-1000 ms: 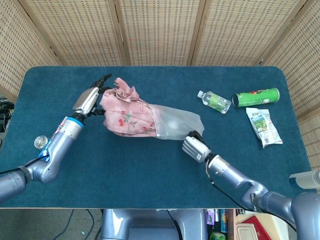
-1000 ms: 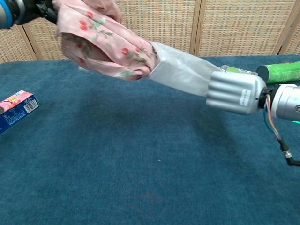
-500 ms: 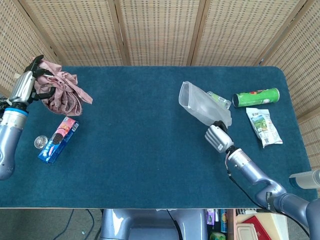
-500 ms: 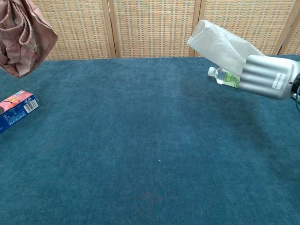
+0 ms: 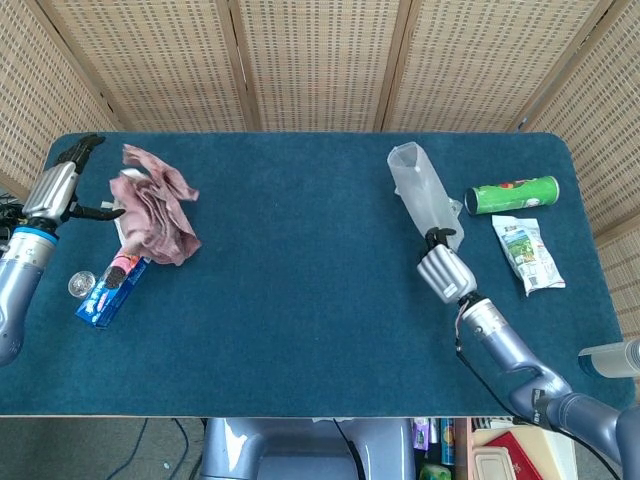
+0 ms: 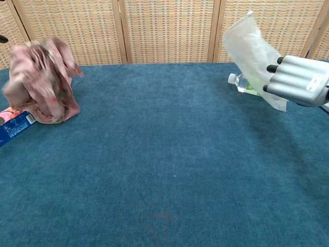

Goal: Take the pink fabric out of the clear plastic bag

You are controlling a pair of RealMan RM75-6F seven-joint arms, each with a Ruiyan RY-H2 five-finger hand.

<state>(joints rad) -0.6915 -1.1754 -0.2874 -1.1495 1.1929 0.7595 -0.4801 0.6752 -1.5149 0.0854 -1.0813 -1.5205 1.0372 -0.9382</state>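
The right hand (image 5: pixel 441 272) is open and letting go of the clear plastic bag (image 5: pixel 416 194), still raised above the right side of the surface (image 5: pixel 300 300), its mouth pointing to the far side; the chest view shows the bag hanging empty. The left hand (image 5: pixel 58 187) sits at the far left edge with its fingers spread and nothing in them. The pink fabric (image 5: pixel 152 208) is just beside it, a loose crumpled heap that blurs in the chest view, so I cannot tell whether it has fully settled on the surface; it overlaps a snack box (image 5: pixel 112 290).

The extraction itself looks done: fabric and bag are well apart, on opposite sides. What seems left is drawing both arms back.
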